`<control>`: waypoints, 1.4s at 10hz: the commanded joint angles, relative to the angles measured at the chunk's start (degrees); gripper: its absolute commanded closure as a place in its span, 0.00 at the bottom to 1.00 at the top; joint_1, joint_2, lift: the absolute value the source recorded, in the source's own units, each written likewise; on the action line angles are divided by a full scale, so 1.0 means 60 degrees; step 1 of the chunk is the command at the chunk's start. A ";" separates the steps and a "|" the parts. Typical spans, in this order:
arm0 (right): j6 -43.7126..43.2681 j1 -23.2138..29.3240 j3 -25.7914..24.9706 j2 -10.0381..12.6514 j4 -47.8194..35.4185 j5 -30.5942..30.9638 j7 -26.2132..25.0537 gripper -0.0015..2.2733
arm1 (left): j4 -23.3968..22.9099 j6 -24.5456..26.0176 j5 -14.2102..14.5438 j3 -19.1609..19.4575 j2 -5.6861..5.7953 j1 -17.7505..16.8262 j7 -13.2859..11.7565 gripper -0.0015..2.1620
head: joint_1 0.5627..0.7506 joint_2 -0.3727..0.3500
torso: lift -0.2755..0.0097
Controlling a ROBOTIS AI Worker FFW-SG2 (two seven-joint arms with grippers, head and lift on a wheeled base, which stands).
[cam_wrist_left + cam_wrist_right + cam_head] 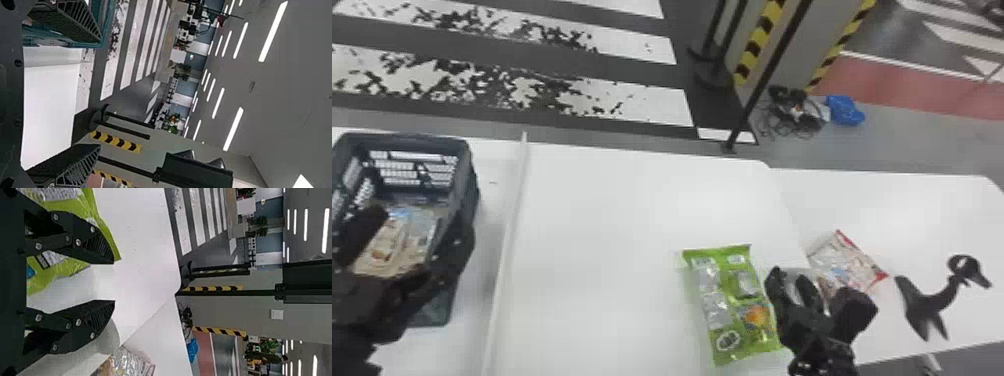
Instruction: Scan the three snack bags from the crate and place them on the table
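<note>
Crate rim threatens the next pick

The left gripper (421,219), black and two-fingered, has its fingers spread over the dark, slotted plastic crate (463,172), one seemingly inside, the other by the right wall. Lowered off-centre, it could snag that rim and drag the crate, or nip only a corner of the pale, printed plastic snack bag (391,242) and let it slip. The right gripper (114,282) also has its fingers spread, with nothing between them; swung sideways, it could shove the glossy green plastic snack bag (727,290) askew.

The pale bag lies in the crate, its long axis running near to far, the far end leaning right. The green bag lies flat towards the right edge of the white worktop (612,225), long axis near to far, far end leaning left. The white-and-red plastic snack bag (847,260) lies by the left edge of the adjoining worktop (907,210), partly hidden, so I cannot tell its long axis, nor which end of any bag is its top
</note>
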 commanded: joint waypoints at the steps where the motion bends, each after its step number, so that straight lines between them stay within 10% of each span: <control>1: -0.0273 -0.0146 -0.0852 -0.0196 0.0699 0.0023 0.0640 0.01 | -0.0036 -0.0016 -0.0088 -0.0069 0.0009 0.0027 0.0055 0.00 | 0.70 0.03 | 0.84; 6: 0.0225 -0.0805 -0.1863 -0.1529 0.2853 -0.0051 0.4112 0.02 | -0.0066 0.0013 -0.0235 -0.0143 0.0009 0.0115 0.0099 0.02 | 0.70 0.03 | 0.84; 10: 0.1104 -0.1757 -0.1848 -0.2350 0.4112 0.0550 0.5327 0.04 | -0.0036 0.0013 -0.0352 -0.0260 0.0009 0.0115 0.0113 0.02 | 0.70 0.03 | 0.84; 11: 0.1602 -0.1933 -0.1804 -0.2452 0.4230 0.0667 0.5459 0.18 | -0.0036 0.0013 -0.0352 -0.0260 0.0009 0.0115 0.0113 0.02 | 0.70 0.03 | 0.84; 12: 0.2364 -0.2065 -0.1731 -0.2496 0.4244 0.0740 0.5445 0.74 | -0.0036 0.0013 -0.0352 -0.0289 0.0009 0.0115 0.0113 0.02 | 0.70 0.03 | 0.84; 14: 0.2423 -0.2153 -0.1570 -0.2482 0.4435 0.1019 0.5445 0.94 | -0.0007 0.0013 -0.0352 -0.0289 0.0024 0.0115 0.0113 0.02 | 0.70 0.03 | 0.84</control>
